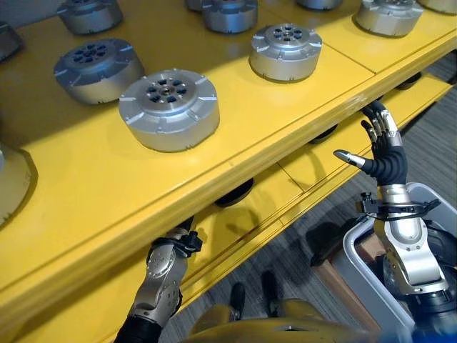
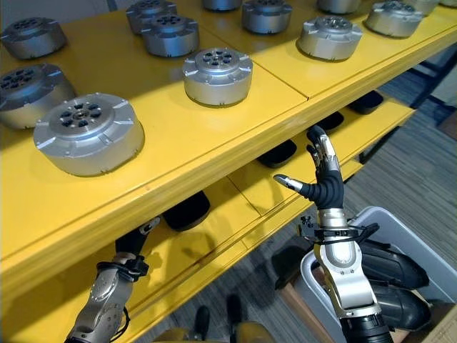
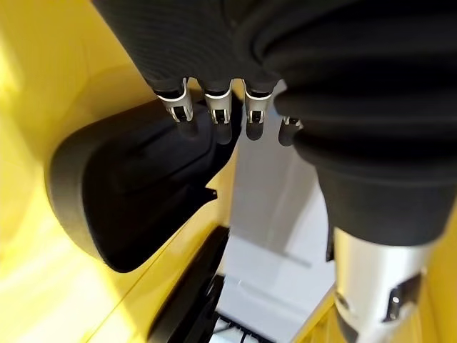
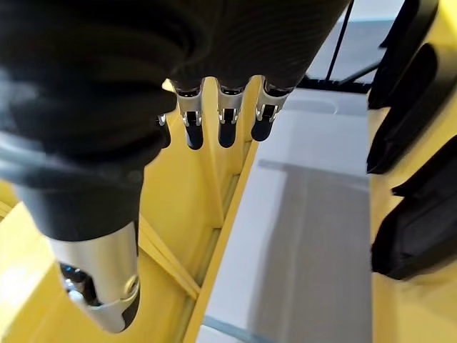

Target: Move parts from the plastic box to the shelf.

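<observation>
Several black moulded parts (image 2: 396, 275) lie in a grey plastic box (image 2: 403, 223) at the lower right. My right hand (image 2: 325, 187) is raised above the box in front of the yellow shelf (image 1: 285, 146), open, thumb spread, holding nothing. My left hand (image 1: 182, 241) reaches under the upper board onto the lower shelf level. In the left wrist view its fingers (image 3: 214, 114) stretch straight over a black part (image 3: 128, 193) that rests on the yellow surface. More black parts (image 2: 187, 209) (image 2: 277, 153) sit along that lower level.
Several silver round motor housings (image 1: 169, 108) (image 2: 218, 75) stand on the upper board. The board's front edge overhangs the lower level and my left hand. Grey carpet floor (image 1: 428, 136) lies to the right, and a brown box (image 1: 335, 275) stands under the plastic box.
</observation>
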`<state>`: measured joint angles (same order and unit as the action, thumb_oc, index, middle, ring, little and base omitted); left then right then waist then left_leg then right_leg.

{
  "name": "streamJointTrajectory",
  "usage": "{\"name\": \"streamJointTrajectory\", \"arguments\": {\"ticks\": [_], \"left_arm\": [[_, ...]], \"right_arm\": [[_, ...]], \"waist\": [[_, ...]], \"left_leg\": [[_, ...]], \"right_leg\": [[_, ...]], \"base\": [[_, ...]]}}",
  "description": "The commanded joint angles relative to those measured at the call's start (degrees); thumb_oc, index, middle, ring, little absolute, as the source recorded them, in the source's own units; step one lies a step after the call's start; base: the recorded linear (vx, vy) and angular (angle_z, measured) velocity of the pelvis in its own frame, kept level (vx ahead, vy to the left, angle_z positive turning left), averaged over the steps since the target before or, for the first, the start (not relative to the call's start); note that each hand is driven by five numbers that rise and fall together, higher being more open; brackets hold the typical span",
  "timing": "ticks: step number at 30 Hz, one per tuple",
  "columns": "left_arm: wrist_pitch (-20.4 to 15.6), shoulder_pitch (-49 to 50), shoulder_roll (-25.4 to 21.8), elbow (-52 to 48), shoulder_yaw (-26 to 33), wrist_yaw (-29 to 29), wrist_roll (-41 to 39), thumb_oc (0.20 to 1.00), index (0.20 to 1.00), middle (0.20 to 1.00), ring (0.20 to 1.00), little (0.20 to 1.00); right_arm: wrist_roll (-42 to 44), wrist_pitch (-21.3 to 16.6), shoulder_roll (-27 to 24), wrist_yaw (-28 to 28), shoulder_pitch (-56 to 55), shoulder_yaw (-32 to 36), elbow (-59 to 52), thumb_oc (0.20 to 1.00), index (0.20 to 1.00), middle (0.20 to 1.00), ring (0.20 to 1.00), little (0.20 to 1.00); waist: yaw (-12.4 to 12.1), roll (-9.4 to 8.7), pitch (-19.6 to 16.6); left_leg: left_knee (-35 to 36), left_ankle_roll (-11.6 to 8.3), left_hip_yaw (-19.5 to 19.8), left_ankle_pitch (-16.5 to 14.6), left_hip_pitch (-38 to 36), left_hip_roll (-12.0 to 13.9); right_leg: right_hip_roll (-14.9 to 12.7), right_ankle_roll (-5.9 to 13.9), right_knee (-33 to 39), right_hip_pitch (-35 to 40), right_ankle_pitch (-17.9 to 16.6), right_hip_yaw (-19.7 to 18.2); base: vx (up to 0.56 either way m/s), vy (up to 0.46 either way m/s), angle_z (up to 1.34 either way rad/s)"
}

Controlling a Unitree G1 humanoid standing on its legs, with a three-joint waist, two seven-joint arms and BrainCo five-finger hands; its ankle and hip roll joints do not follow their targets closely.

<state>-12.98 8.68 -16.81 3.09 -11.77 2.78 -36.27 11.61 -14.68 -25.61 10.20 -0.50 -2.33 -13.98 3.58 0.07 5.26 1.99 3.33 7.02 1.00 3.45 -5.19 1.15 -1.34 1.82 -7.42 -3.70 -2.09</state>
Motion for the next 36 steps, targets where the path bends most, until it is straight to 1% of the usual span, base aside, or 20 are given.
{"name": "streamJointTrajectory", "arguments": {"ticks": [1,4,9,11,14,15,16,17,18,20,21,22,24,25,26,27,28,29,30,36], "left_arm": [[-1.97,-0.17,-1.68,-3.22,2.73,-1.46,2.31,1.000,1.000,1.000,1.000,1.000],[-1.55,0.78,-1.82,-3.75,3.43,-1.12,2.68,1.000,1.000,1.000,1.000,1.000],[-1.35,0.65,-2.27,-3.50,3.72,-0.54,3.83,1.000,1.000,1.000,1.000,1.000],[-1.25,-0.23,-2.63,-3.37,3.66,-0.05,4.95,1.000,1.000,1.000,1.000,1.000],[-1.17,-0.52,-2.74,-3.10,3.79,0.28,5.17,1.000,1.000,1.000,1.000,1.000],[-1.24,-0.63,-2.88,-3.22,3.98,0.76,5.21,1.000,1.000,1.000,1.000,1.000],[-1.22,-0.78,-3.34,-3.68,4.60,1.76,5.43,1.000,1.000,1.000,1.000,1.000],[-1.09,-0.55,-3.58,-3.68,5.35,1.86,5.42,1.000,1.000,1.000,1.000,1.000],[-1.14,0.17,-3.53,-3.87,6.06,1.85,5.48,1.000,1.000,1.000,1.000,1.000],[-1.15,0.56,-3.42,-3.17,6.70,1.47,4.79,1.000,1.000,1.000,1.000,1.000],[-1.20,0.60,-3.59,-3.46,7.16,1.44,4.64,1.000,1.000,1.000,1.000,1.000],[-1.19,0.94,-3.67,-4.00,7.59,1.50,4.46,1.000,1.000,1.000,1.000,1.000],[-1.29,1.96,-3.76,-5.71,8.81,2.03,4.73,1.000,1.000,1.000,1.000,1.000],[-1.40,2.38,-3.82,-6.45,9.58,2.23,5.01,1.000,1.000,1.000,1.000,1.000],[-1.72,2.63,-3.74,-7.07,10.97,2.61,5.06,1.000,1.000,1.000,1.000,1.000],[-2.13,2.81,-3.67,-7.35,11.90,2.73,5.12,1.000,1.000,1.000,1.000,1.000],[-2.14,2.84,-3.69,-7.35,11.91,2.73,5.13,1.000,1.000,1.000,1.000,1.000],[-2.30,2.56,-3.44,-7.59,12.41,3.19,5.56,1.000,1.000,1.000,1.000,1.000],[-2.40,3.13,-3.06,-7.73,13.03,3.03,5.46,1.000,1.000,1.000,1.000,1.000],[-2.50,1.46,-2.17,-8.35,11.98,2.45,4.01,1.000,1.000,1.000,1.000,1.000]], "right_arm": [[0.19,-1.23,-0.57,-0.97,2.13,0.85,-0.65,1.000,1.000,1.000,1.000,1.000],[0.33,-0.49,0.36,-1.28,1.84,0.28,-0.37,1.000,1.000,1.000,1.000,1.000],[0.26,0.13,0.86,-2.03,2.14,-1.03,-0.60,1.000,1.000,1.000,1.000,1.000],[-0.43,0.66,1.67,-2.22,3.42,-2.46,-0.80,1.000,1.000,1.000,1.000,1.000],[-0.84,0.86,1.99,-2.13,5.07,-3.58,-0.66,1.000,1.000,1.000,1.000,1.000],[-1.44,1.04,2.26,-1.86,6.39,-4.36,-0.50,1.000,1.000,1.000,1.000,1.000],[-2.47,1.23,2.97,-1.24,8.67,-5.84,-0.06,1.000,1.000,1.000,1.000,1.000],[-2.41,1.11,3.49,-1.05,9.44,-6.61,0.60,1.000,1.000,1.000,1.000,1.000],[-2.36,1.24,3.89,-0.96,10.03,-7.77,1.08,1.000,1.000,1.000,1.000,1.000],[-1.92,1.58,3.84,-2.02,10.43,-8.35,1.13,1.000,1.000,1.000,1.000,1.000],[-2.06,1.73,3.96,-2.33,10.71,-8.50,0.96,1.000,1.000,1.000,1.000,1.000],[-2.15,1.85,4.03,-2.58,10.99,-8.83,0.83,1.000,1.000,1.000,1.000,1.000],[-2.50,2.35,4.70,-2.36,11.61,-9.37,1.89,1.000,1.000,1.000,1.000,1.000],[-2.78,2.60,4.93,-2.36,11.95,-9.69,2.37,1.000,1.000,1.000,1.000,1.000],[-3.27,2.95,5.01,-2.62,12.35,-9.93,2.93,1.000,1.000,1.000,1.000,1.000],[-2.81,3.24,4.88,-3.39,11.80,-9.97,2.99,1.000,1.000,1.000,1.000,1.000],[-2.80,3.25,4.89,-3.40,11.77,-9.98,2.98,1.000,1.000,1.000,1.000,1.000],[-2.56,3.32,5.04,-3.58,11.73,-10.25,3.67,1.000,1.000,1.000,1.000,1.000],[-1.92,3.33,4.88,-4.08,11.50,-10.42,3.80,1.000,1.000,1.000,1.000,1.000],[0.43,2.98,3.54,-5.49,8.16,-9.85,2.03,1.000,1.000,1.000,1.000,1.000]], "waist": [[-1.35,-1.08,-1.84],[-1.39,-1.13,-2.73],[-1.20,-1.25,-2.68],[-0.93,-1.33,-1.80],[-1.25,-1.36,-1.22],[-1.78,-1.36,-0.55],[-3.95,-0.83,0.63],[-5.04,-0.17,1.14],[-5.50,0.49,1.39],[-5.06,0.43,1.33],[-5.35,0.70,1.06],[-5.94,1.09,0.46],[-7.54,1.46,-0.44],[-8.26,1.25,-0.86],[-8.63,0.15,-1.85],[-8.70,-1.05,-2.29],[-8.77,-1.05,-2.35],[-9.38,-1.48,-2.59],[-9.38,-1.70,-2.81],[-7.14,-0.56,-2.62]], "left_leg": [[-1.09,-1.81,0.57,-1.12,-1.07,0.99],[-0.19,-1.36,-1.02,-1.16,-2.10,0.92],[0.21,-0.37,-2.63,-1.47,-3.00,0.09],[0.76,0.40,-3.84,-1.11,-2.94,-0.62],[0.83,0.87,-5.39,-1.19,-2.80,-0.71],[0.74,0.99,-6.17,-1.19,-2.72,-0.47],[0.40,1.02,-7.60,-1.33,-2.50,0.45],[0.11,0.75,-8.33,-1.11,-2.24,1.19],[-0.28,0.74,-9.28,-0.94,-2.09,1.90],[-0.84,0.82,-9.40,-1.25,-2.61,2.33],[-0.99,1.04,-9.37,-1.46,-2.65,2.61],[-1.02,1.12,-9.72,-1.65,-2.50,2.99],[-0.99,0.81,-10.43,-2.02,-2.47,3.45],[-0.91,0.54,-11.05,-2.32,-2.64,3.56],[-0.80,-0.30,-11.85,-2.58,-2.63,3.72],[-0.61,-1.15,-12.45,-2.45,-2.60,4.30],[-0.57,-1.19,-12.52,-2.45,-2.61,4.35],[-0.52,-1.76,-12.71,-2.40,-2.62,4.93],[-0.38,-2.41,-13.01,-2.07,-2.69,5.87],[1.33,-6.21,-14.13,1.64,-3.18,12.14]], "right_leg": [[-2.17,5.67,0.86,4.03,1.29,0.25],[-2.49,6.45,1.13,4.01,0.29,-0.61],[-2.85,7.82,0.36,3.01,-1.27,-2.35],[-2.89,9.13,-1.21,0.20,-2.93,-4.26],[-2.72,9.82,-2.91,-1.74,-3.30,-4.70],[-2.78,10.19,-5.05,-3.28,-3.25,-3.36],[-4.85,9.84,-8.73,-5.12,-1.29,4.45],[-8.10,9.10,-10.67,-4.74,0.63,11.43],[-10.70,8.36,-12.93,-4.10,1.91,15.26],[-11.27,7.80,-15.49,-2.23,3.36,12.08],[-12.67,7.76,-17.00,-1.36,3.75,10.99],[-14.61,7.71,-17.18,-0.49,3.80,11.66],[-19.90,8.44,-15.68,1.24,1.76,14.79],[-22.69,9.27,-14.15,2.16,-0.40,16.85],[-24.11,10.92,-9.86,4.22,-3.20,17.52],[-22.55,11.75,-5.55,5.61,-3.19,16.70],[-22.47,11.73,-5.33,5.66,-3.29,16.67],[-22.07,12.41,-3.83,5.89,-2.91,17.39],[-20.98,12.49,-2.92,6.23,-2.73,17.15],[-14.80,10.31,-0.03,7.53,-0.02,16.35]], "base": [[-0.03,0.081,-0.38],[-0.06,0.125,-0.20],[-0.11,0.117,-0.16],[-0.19,0.140,-0.44],[-0.10,0.062,-0.52],[-0.17,0.051,-0.55],[-0.19,0.038,-0.87],[-0.19,0.034,-1.17],[-0.13,0.003,-1.53],[-0.06,-0.059,-0.83],[-0.03,-0.082,0.07],[-0.04,-0.085,0.05],[-0.02,-0.105,-0.11],[-0.01,-0.255,-0.30],[0.01,-0.384,-0.59],[0.02,-0.333,-0.39],[0.01,-0.263,-0.30],[0.01,-0.207,-0.32],[0.00,-0.297,-0.58],[0.00,-0.273,-0.38]]}}
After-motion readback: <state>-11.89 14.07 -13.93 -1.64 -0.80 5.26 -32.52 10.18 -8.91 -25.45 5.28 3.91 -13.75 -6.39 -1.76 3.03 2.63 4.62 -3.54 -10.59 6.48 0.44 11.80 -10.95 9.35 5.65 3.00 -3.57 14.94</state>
